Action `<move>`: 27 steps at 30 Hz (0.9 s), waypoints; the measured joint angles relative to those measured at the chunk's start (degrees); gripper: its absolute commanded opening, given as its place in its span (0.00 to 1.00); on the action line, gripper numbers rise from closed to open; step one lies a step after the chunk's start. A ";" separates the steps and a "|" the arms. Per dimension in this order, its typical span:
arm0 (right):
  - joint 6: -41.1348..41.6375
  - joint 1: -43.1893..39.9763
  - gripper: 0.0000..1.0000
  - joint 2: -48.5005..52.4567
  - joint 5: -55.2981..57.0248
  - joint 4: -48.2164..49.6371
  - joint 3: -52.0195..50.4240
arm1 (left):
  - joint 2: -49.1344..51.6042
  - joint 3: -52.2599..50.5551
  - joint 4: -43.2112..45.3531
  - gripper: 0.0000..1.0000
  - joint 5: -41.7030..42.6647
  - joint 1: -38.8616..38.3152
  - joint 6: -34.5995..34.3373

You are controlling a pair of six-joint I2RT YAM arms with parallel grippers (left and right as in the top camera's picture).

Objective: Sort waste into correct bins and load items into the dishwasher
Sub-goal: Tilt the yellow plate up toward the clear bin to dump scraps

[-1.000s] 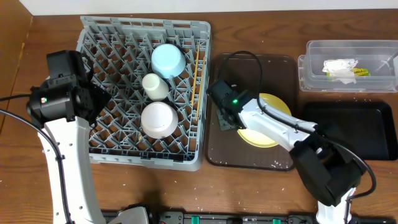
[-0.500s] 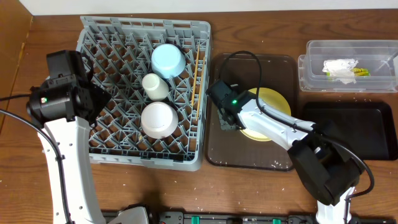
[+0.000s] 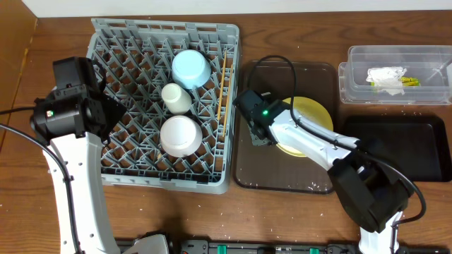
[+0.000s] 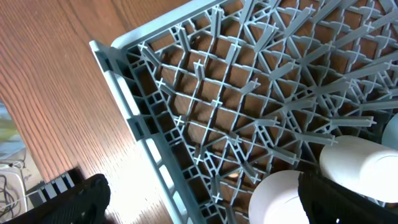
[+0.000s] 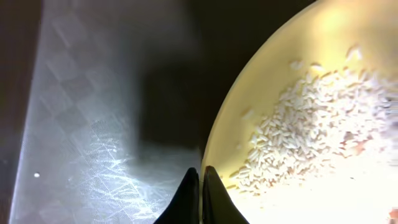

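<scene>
Right tool (image 5: 200, 186) clenched the rim of the yellow plate (image 5: 323, 93) bearing rice crumbs (image 5: 311, 137). Left tool (image 4: 202, 194) hung released over the grey rack (image 4: 205, 112).

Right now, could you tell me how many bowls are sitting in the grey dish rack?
2. The light blue bowl sits toward the back of the dish rack; the pinkish-white bowl sits nearer the front, a small white cup between them. None appears hidden.

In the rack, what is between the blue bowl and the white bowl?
A small white cup sits between the blue bowl and the white bowl; the overhead view shows it.
</scene>
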 measured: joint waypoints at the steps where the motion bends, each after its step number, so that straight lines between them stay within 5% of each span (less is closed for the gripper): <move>1: -0.07 0.00 0.01 0.00 0.63 -0.79 0.83 | 0.02 0.00 0.00 0.98 0.00 0.00 0.00; 27: -6.62 0.00 0.01 0.31 10.25 -5.97 8.85 | 0.02 0.00 0.00 0.98 0.00 0.00 0.00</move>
